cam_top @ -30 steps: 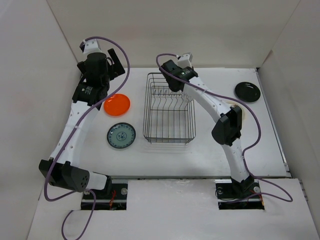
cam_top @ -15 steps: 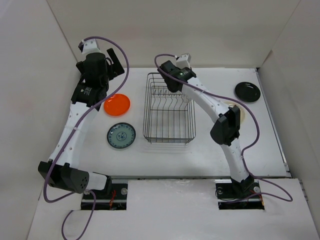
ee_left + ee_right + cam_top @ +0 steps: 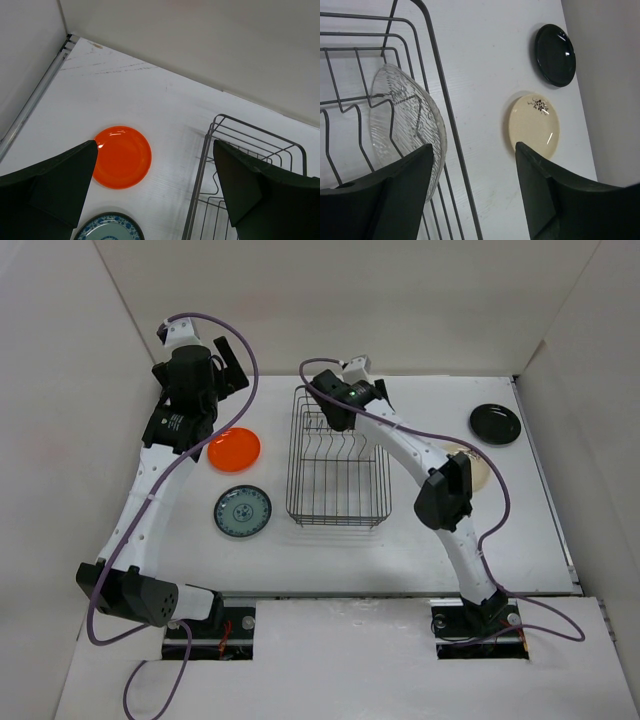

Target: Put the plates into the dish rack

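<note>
The right end effector (image 3: 470,197) is spread and empty just above the clear glass plate (image 3: 407,130), which leans between dividers at the far end of the dish rack (image 3: 291,460). It should lift straight clear of the wires without nudging that plate, then probably head for the beige plate (image 3: 534,126) or black plate (image 3: 555,55) lying on the surface (image 3: 420,530). The left end effector (image 3: 155,170), also spread, hovers over the orange plate (image 3: 122,156), with the blue-green plate (image 3: 242,512) nearby.

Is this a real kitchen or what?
Likely a robot test booth, not a kitchen: plain white walls surround the table, and two bolted-down robot arms stand by a dish rack.
</note>
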